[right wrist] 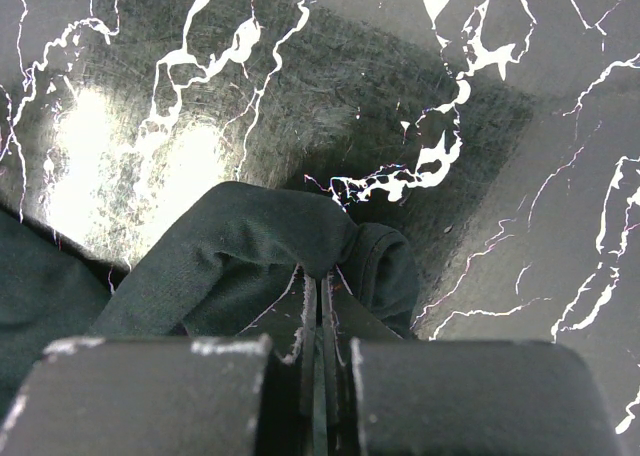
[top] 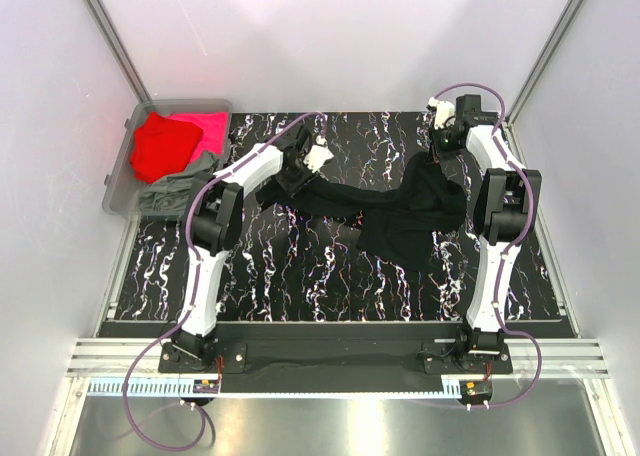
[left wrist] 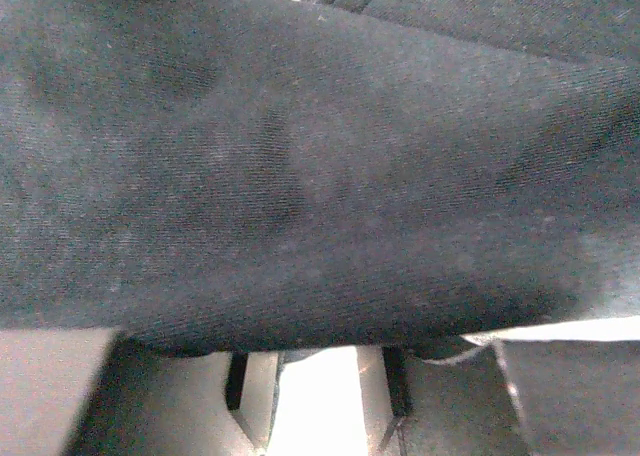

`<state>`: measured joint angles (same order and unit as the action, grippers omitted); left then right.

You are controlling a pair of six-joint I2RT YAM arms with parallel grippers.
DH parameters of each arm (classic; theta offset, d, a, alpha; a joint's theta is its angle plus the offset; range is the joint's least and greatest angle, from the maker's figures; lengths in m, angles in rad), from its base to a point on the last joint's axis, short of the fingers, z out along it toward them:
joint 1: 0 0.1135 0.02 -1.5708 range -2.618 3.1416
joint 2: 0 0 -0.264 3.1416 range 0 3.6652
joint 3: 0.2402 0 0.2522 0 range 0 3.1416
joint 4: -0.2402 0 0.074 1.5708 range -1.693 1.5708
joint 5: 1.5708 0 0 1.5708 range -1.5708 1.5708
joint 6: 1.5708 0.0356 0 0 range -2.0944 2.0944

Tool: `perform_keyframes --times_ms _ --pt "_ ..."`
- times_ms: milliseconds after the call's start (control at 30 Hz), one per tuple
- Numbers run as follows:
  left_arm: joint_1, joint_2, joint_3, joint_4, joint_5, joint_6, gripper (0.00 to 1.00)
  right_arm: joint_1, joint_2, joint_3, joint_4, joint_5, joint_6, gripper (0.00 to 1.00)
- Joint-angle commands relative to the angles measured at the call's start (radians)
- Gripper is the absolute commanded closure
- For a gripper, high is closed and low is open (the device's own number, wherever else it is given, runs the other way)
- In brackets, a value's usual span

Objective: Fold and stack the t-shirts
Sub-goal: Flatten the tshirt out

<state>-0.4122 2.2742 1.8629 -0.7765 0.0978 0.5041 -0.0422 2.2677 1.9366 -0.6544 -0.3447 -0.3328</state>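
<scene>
A black t-shirt [top: 400, 211] lies stretched across the marbled black table between my two grippers, most of it bunched at the right. My right gripper [top: 437, 154] is at the far right, shut on a fold of the shirt's edge [right wrist: 250, 246], with the pinch showing in the right wrist view [right wrist: 322, 281]. My left gripper [top: 298, 176] is at the shirt's left end. In the left wrist view black cloth [left wrist: 300, 176] fills the frame and lies over the fingertips. The jaws stand a little apart beneath it. Red [top: 160, 146], magenta-pink [top: 208, 128] and grey-green [top: 180, 188] t-shirts lie crumpled in a bin.
A clear plastic bin [top: 118, 181] stands off the table's far left corner. Metal frame posts and white walls close in the left, right and back. The table's front edge runs just ahead of the arm bases.
</scene>
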Motion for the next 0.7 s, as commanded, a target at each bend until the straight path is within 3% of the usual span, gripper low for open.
perform_keyframes --times_ms 0,100,233,367,667 --pt "0.006 0.015 0.019 0.005 0.019 0.007 0.65 -0.004 -0.065 0.002 0.009 -0.017 0.006 1.00" --pt "0.007 0.019 0.022 0.003 0.020 0.007 0.69 -0.004 -0.068 0.001 0.009 -0.016 0.006 1.00" --pt "0.013 0.015 0.031 -0.009 0.023 0.010 0.90 -0.002 -0.068 -0.001 0.009 -0.016 0.006 1.00" --pt "0.030 -0.002 0.042 -0.017 0.034 0.014 1.00 -0.004 -0.071 -0.002 0.009 -0.011 0.006 1.00" --pt "0.053 -0.183 0.050 -0.056 0.097 0.025 1.00 -0.007 -0.106 -0.050 0.009 0.030 -0.025 1.00"
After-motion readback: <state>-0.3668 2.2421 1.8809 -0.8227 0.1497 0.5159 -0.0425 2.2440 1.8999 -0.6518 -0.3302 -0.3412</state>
